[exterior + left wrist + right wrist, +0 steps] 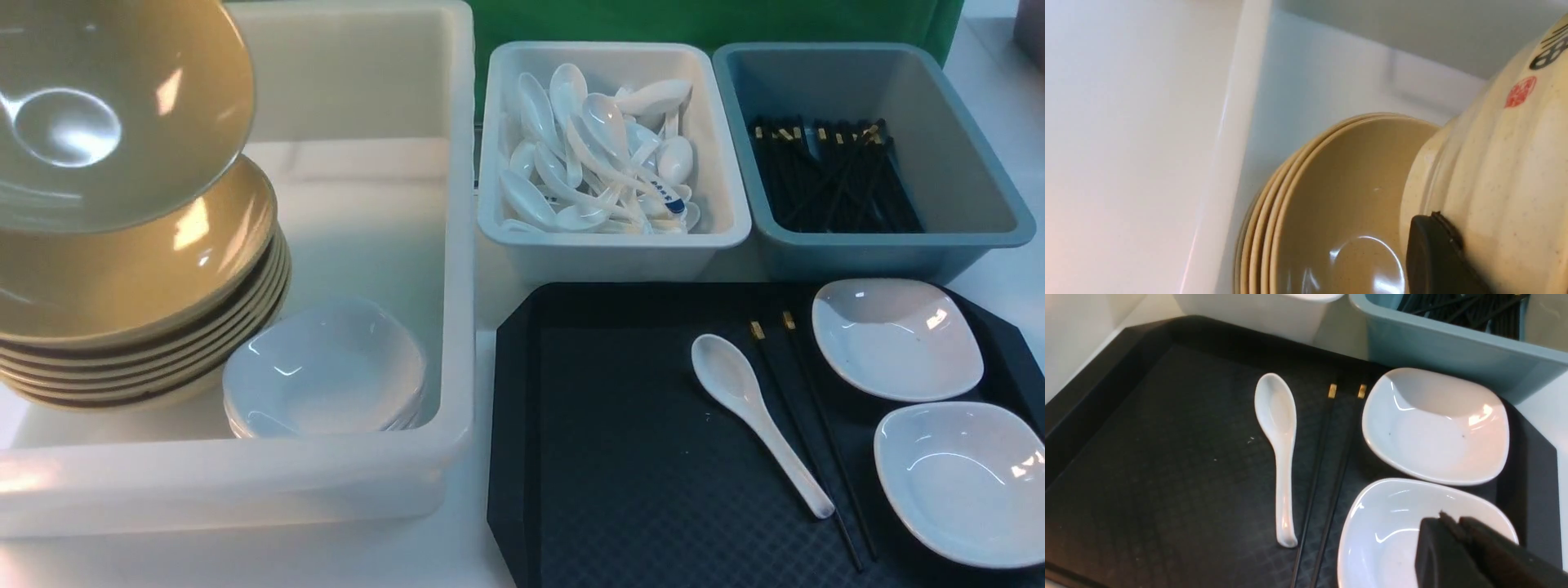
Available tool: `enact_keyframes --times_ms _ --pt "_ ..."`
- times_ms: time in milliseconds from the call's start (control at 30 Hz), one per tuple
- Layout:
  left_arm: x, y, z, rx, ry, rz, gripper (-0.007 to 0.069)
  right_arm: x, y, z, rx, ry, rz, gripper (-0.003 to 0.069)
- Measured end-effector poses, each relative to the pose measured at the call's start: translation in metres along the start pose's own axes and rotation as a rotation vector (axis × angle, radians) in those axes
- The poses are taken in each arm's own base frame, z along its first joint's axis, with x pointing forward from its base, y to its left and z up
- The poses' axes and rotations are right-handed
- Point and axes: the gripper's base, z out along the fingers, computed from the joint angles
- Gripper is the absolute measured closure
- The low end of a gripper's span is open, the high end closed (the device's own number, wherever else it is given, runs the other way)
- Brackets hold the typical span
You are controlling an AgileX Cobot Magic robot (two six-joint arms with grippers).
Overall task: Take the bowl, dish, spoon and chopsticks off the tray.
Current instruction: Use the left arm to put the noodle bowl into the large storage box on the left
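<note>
The left gripper (1435, 241) shows only in its own wrist view. One black finger pad presses flat on the cream, speckled outer wall of the bowl (1502, 171), so it is clamped on that bowl. The same view alone shows a red seal and black characters on that wall.

From the front neither gripper is visible. The bowl (114, 114) hangs tilted, its olive-tan inside facing the camera. It is over the stack of bowls (139, 327) in the white tub (457, 245); whether they touch cannot be told. A stack of small white dishes (326, 367) sits beside them.

The right gripper (1449, 522) has its dark fingers pressed together, holding nothing. It hangs above the near dish (1392, 531).

On the tray (612, 457) the spoon (755, 412) lies on a slant, scoop toward the tubs and handle toward the near right. The chopsticks (804, 425) lie side by side just right of it, gold bands at the far end. Right of them are the far dish (896, 339) and near dish (967, 482).

Behind the tray stand the spoon tub (620, 261) and the grey-blue tub (857, 257) of chopsticks.
</note>
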Motion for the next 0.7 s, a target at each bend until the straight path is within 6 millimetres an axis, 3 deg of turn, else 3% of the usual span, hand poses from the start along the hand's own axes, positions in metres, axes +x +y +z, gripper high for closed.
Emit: enact_keyframes --times_ms 100,233,333,433,567,667,700 --pt "0.01 0.012 0.021 -0.008 0.072 -0.031 0.0599 0.0 0.0 0.0 0.0 0.0 0.0 0.0578" --pt "0.014 0.018 0.028 -0.03 0.087 -0.033 0.0549 0.0 0.0 0.0 0.0 -0.002 0.0 0.0575" --pt "0.011 0.018 0.027 -0.043 0.052 -0.032 0.0418 0.0 0.0 0.0 0.001 -0.004 0.0 0.057" --pt "0.01 0.017 0.024 -0.041 0.042 -0.037 0.0351 -0.001 0.0 0.0 0.002 -0.007 0.0 0.0566" --pt "0.009 0.006 0.005 -0.041 -0.019 -0.03 0.026 -0.001 0.0 0.0 0.002 -0.008 0.0 0.0563" --pt "0.007 -0.011 -0.029 -0.046 -0.134 0.013 0.0256 -0.001 0.0 0.0 0.002 -0.009 0.0 0.0562" --pt "0.007 -0.012 -0.032 -0.047 -0.141 0.017 0.026 -0.001 0.0 0.0 0.002 -0.009 0.0 0.0562"
